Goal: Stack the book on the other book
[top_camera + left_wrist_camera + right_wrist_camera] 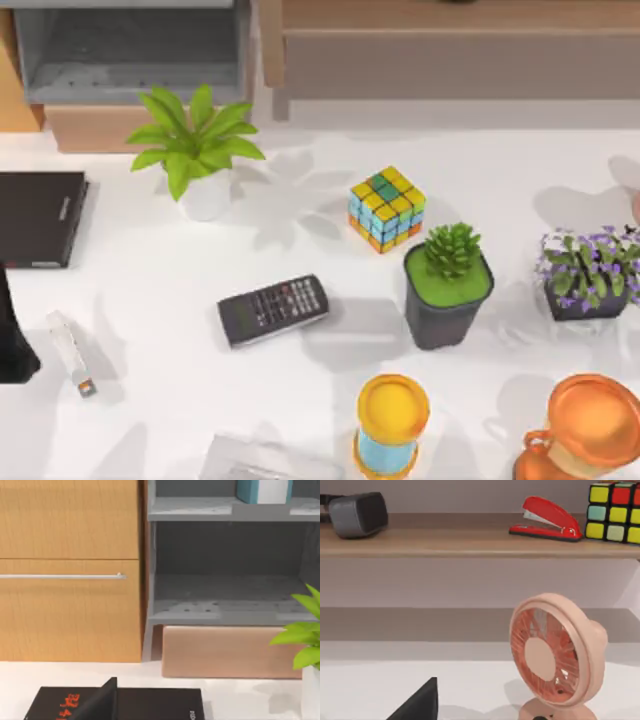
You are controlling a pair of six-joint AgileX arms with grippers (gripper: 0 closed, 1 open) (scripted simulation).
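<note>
At the bench's (150,300) left edge lies the black book (40,218), my left tool above its near side; whether either tool is apart or together, I cannot tell. The teal book (263,491) stands on the grey shelf (200,509) behind.

left arm (14,340): matte black housing, smooth, rounded end, no visible markings or cables from the top view. left end effector finger (100,705): flat black wedge, angular tip, plain surface. right end effector finger (417,705): same black wedge shape, no screws or labels visible.
</note>
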